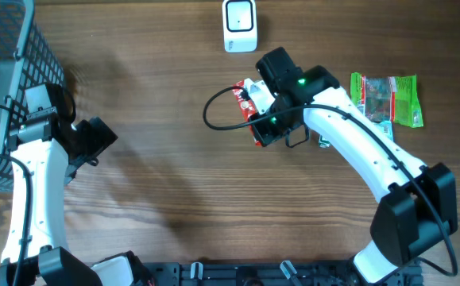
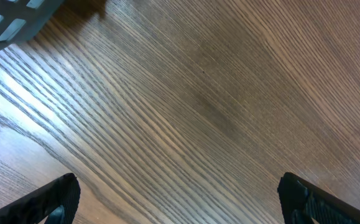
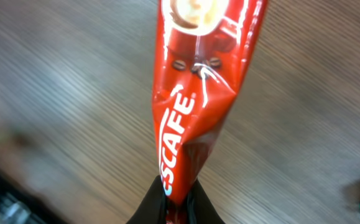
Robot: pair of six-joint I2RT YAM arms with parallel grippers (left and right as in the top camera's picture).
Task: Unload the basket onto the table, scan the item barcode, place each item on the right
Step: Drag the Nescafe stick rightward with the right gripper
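At left, spread wide over tabletop, holding nothing: left claw. Right of centre, pinched shut on red coffee sachet: right claw, near white scanner. Presenting step, likely; next, needs barcode face turned toward scanner.

In the overhead view the right gripper hides most of the red sachet. From the right wrist we see its far end cut off and the table blurred. The basket runs off the left edge.
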